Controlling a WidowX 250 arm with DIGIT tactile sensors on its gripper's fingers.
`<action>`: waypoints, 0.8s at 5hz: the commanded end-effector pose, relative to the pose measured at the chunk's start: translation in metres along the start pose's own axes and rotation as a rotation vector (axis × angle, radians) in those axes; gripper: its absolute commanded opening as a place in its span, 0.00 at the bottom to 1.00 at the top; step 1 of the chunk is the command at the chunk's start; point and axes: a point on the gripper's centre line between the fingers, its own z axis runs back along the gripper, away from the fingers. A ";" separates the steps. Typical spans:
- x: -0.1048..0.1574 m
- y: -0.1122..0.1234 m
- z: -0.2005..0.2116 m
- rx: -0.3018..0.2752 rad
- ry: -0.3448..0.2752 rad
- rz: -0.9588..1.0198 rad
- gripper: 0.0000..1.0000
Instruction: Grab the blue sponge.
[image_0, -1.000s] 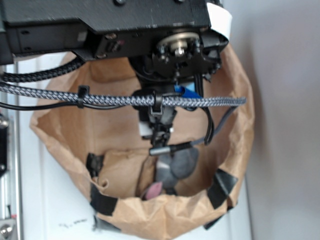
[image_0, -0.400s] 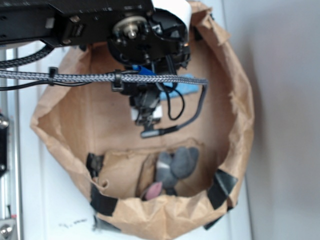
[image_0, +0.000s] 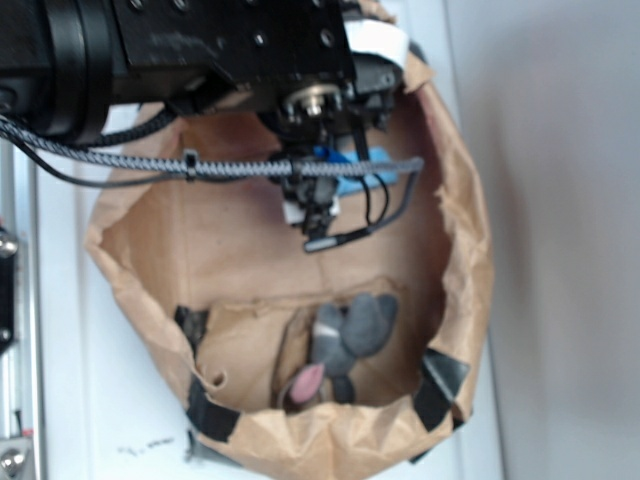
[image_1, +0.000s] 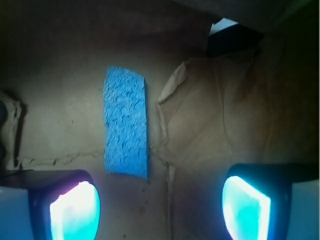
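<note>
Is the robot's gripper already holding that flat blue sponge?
No. In the wrist view the flat light-blue rectangular sponge lies on the brown paper, ahead of the open gripper, with nothing between its fingers.

Exterior view evenly bright but soft; wrist view dim with local glare.

Exterior: diffuse daylight, the arm (image_0: 200, 60) blurred, the bag (image_0: 460, 250) casting a soft shadow on the surface at right. Wrist: dark corners, the sponge (image_1: 126, 129) fairly sharp at centre, and the two fingertips (image_1: 75, 212) out of focus, blown out in cyan-white glare.
</note>
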 end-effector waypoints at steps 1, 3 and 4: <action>0.014 -0.002 -0.009 0.028 -0.026 0.000 1.00; 0.012 -0.014 0.008 -0.057 -0.008 -0.003 1.00; 0.014 -0.016 0.006 -0.052 -0.005 0.014 1.00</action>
